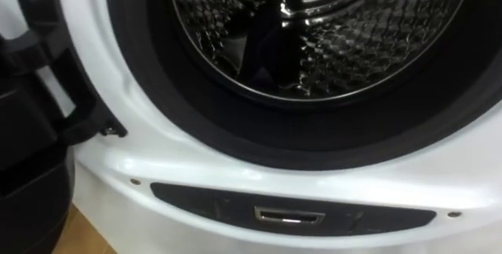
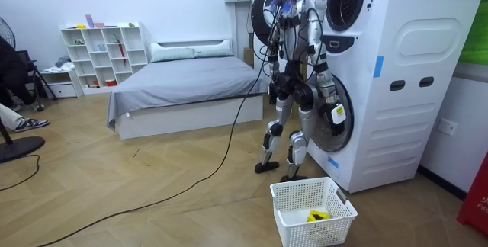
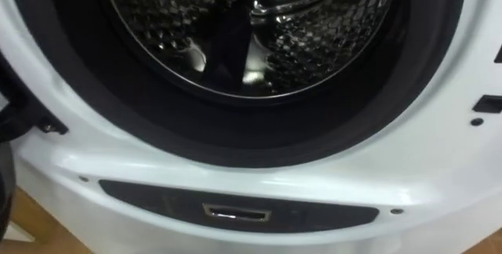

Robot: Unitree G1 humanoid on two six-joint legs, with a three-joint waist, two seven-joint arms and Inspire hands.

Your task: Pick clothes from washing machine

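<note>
I face the stacked machines, looking into the upper washing machine's steel drum (image 1: 345, 58), with its door (image 1: 31, 121) open at my left. A dark strip (image 1: 263, 46) rises from the drum's lower rim, possibly a garment. My right hand (image 2: 335, 113) hangs by the lower door, well below that opening; I cannot tell whether it is open or closed. A laundry basket (image 2: 284, 201) on the floor near my feet holds a yellow item (image 2: 315, 216).

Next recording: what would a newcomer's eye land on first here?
The open drum, shiny dimpled steel ringed by a dark seal, dominates the eye views, with the door swung open at the left. In the room view the robot stands right at the white washing machine, a white laundry basket on the floor near its feet holding something yellow.
</note>
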